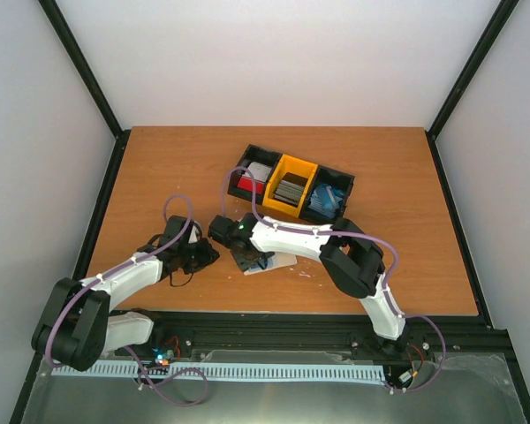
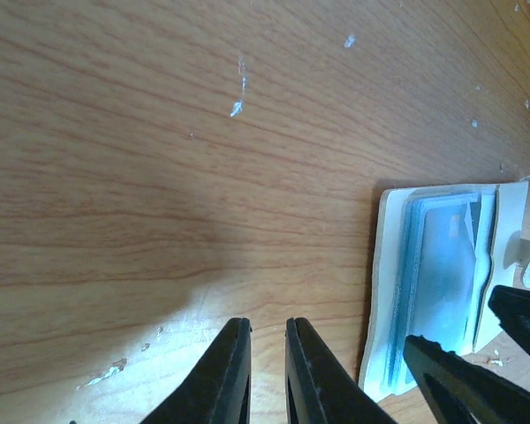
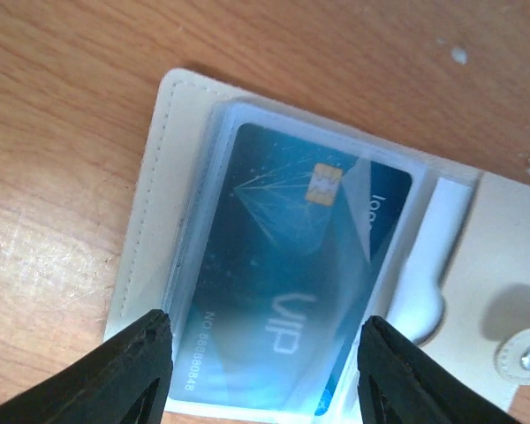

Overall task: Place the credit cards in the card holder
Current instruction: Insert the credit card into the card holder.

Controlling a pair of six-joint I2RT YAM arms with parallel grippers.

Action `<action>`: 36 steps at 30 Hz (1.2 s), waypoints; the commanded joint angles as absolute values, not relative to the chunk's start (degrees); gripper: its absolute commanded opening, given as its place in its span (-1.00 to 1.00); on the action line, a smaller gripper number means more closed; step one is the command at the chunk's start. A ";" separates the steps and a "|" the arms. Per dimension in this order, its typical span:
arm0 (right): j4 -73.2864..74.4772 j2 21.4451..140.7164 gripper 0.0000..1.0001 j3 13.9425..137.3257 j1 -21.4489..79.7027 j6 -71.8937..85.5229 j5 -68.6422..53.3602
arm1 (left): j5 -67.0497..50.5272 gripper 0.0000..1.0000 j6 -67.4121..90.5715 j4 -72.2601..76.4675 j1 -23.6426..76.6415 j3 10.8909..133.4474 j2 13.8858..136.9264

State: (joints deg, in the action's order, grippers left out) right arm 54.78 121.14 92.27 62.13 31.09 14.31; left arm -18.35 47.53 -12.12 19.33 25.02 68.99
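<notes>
Downward, right pincer wide over card holder (blue card inside), left pincer narrow.

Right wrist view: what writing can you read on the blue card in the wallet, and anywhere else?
"VIP": on the dark blue plastic card in the open beige wallet.
"NO 88088848": same card's edge; digits blurred, uncertain.
Word beside the gold chip: half covered, unreadable.
Other views: none.

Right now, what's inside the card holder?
A blue VIP card shows through the clear sleeve of the open card holder. Whether more cards lie beneath it is hidden.
</notes>
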 commanded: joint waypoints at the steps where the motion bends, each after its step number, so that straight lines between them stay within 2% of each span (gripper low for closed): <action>1: 57.25 121.61 0.15 94.64 63.17 31.66 18.27 | -17.69 -0.73 47.83 -12.76 18.98 25.49 69.25; 8: 56.10 123.34 0.16 94.51 63.94 30.48 14.09 | -16.31 -0.73 48.36 -13.51 18.98 25.58 68.83; 15: 57.44 124.82 0.15 94.90 63.98 31.96 17.40 | -15.43 -0.73 48.36 -14.45 18.98 25.49 68.03; 24: 60.32 124.16 0.02 96.90 63.98 33.52 21.60 | -15.55 -0.73 48.07 -14.27 18.90 25.58 68.02; 36: 61.68 123.99 0.01 97.09 63.98 34.02 23.18 | -15.75 -0.73 47.91 -13.89 18.87 25.49 68.13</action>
